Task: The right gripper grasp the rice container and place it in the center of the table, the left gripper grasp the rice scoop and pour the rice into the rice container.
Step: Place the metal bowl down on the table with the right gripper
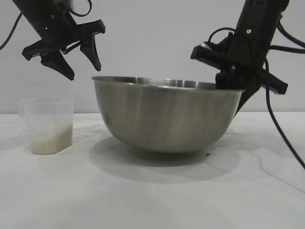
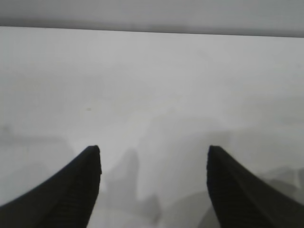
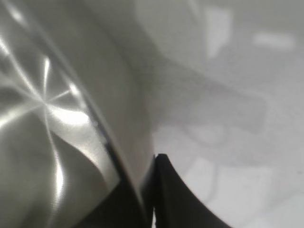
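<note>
The rice container [image 1: 164, 114], a large steel bowl, is held tilted just above the white table [image 1: 152, 200] near its middle. My right gripper [image 1: 234, 88] is shut on the bowl's right rim, one finger inside and one outside; the right wrist view shows the rim [image 3: 111, 147] pinched at the gripper [image 3: 145, 190]. The rice scoop [image 1: 49, 125], a clear plastic cup with white rice [image 1: 51, 140] in its bottom, stands upright left of the bowl. My left gripper [image 1: 81, 64] is open and empty, raised above the scoop and slightly to its right. The left wrist view shows its gripper [image 2: 154, 152] over bare table.
A black cable [image 1: 281, 133] hangs from the right arm down toward the table at the right. The scoop stands a short gap from the bowl's left wall.
</note>
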`<state>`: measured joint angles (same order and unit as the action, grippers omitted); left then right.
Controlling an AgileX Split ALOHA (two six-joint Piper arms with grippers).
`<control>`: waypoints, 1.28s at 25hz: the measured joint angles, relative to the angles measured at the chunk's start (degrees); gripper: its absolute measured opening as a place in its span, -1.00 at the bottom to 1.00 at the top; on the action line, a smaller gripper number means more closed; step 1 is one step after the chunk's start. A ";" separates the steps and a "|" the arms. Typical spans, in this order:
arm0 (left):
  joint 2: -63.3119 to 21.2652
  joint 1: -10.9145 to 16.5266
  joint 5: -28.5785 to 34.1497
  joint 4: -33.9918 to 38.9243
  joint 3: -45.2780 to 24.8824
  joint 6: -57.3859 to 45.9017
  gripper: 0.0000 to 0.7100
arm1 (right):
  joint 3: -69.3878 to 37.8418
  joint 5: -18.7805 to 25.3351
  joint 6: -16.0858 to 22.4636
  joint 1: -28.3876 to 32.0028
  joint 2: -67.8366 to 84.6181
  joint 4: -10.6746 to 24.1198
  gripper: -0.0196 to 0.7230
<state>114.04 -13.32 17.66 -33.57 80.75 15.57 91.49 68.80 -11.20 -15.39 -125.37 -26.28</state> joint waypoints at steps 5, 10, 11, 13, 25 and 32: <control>0.00 0.00 0.00 0.00 0.00 0.00 0.19 | 0.00 -0.51 0.00 0.00 -0.55 -2.12 -0.95; 0.00 0.00 0.00 0.00 0.00 0.00 0.19 | 0.25 -0.61 0.00 0.00 -0.55 -3.63 -0.29; 0.00 0.00 0.00 0.00 0.00 0.00 0.19 | 0.25 -0.70 0.00 0.00 -0.55 -3.63 -0.12; 0.00 0.00 0.00 0.00 0.00 0.00 0.19 | 0.57 -0.83 0.00 0.00 -0.55 -3.63 0.17; 0.00 0.00 0.00 0.00 0.00 0.00 0.19 | 16.40 0.97 0.21 0.00 0.19 6.12 0.39; 0.00 0.00 0.00 0.00 0.00 0.00 0.19 | 18.69 1.76 2.20 3.17 3.79 14.97 0.39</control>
<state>114.04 -13.32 17.66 -33.57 80.75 15.57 110.19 70.56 -8.99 -12.22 -121.58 -11.31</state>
